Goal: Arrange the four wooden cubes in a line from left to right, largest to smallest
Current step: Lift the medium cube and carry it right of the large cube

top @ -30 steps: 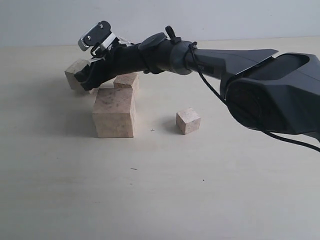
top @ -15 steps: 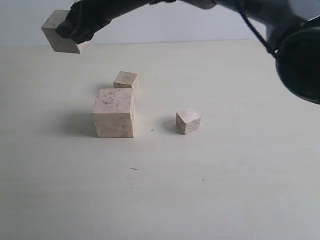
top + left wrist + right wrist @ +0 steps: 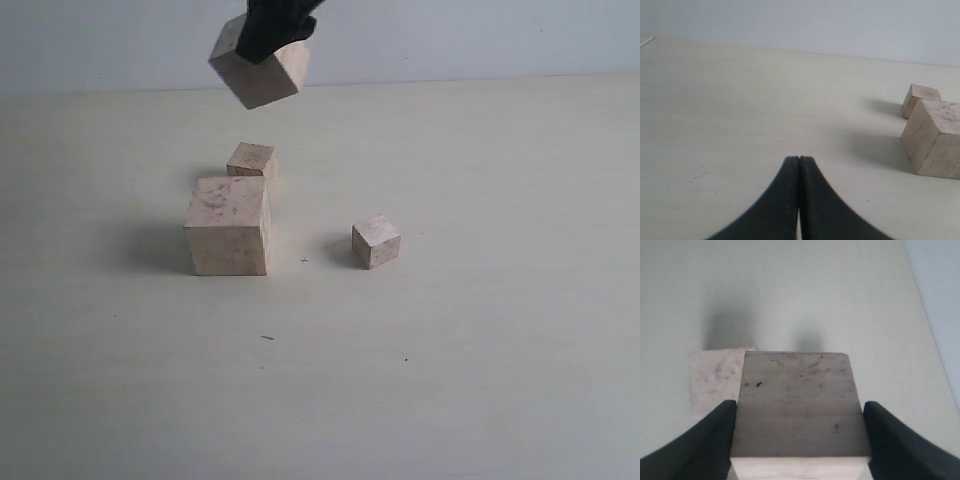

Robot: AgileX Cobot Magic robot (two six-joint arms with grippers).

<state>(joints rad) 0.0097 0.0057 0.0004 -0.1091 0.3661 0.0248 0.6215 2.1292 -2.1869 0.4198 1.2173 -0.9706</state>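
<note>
My right gripper (image 3: 275, 22) hangs high over the table, shut on a mid-sized wooden cube (image 3: 258, 70), which is tilted in the air. In the right wrist view this held cube (image 3: 800, 400) fills the gap between the black fingers (image 3: 705, 440). Another cube's top (image 3: 715, 382) shows on the table below it, partly hidden. The largest cube (image 3: 228, 225) stands left of centre, a smaller cube (image 3: 251, 160) right behind it, and the smallest cube (image 3: 376, 241) apart to the right. My left gripper (image 3: 799, 159) is shut and empty, well above bare table, with the largest cube (image 3: 935, 142) and the smaller cube (image 3: 921, 97) off to one side.
The pale table (image 3: 450, 360) stretches wide in front of and to the right of the cubes. A light wall (image 3: 480, 35) closes the back. A few dark specks (image 3: 267, 338) mark the table surface.
The right gripper has lifted the mid-sized cube from the table's back left, raised it high and carried it rightward over the other cubes. The arm has left most of the exterior view.
</note>
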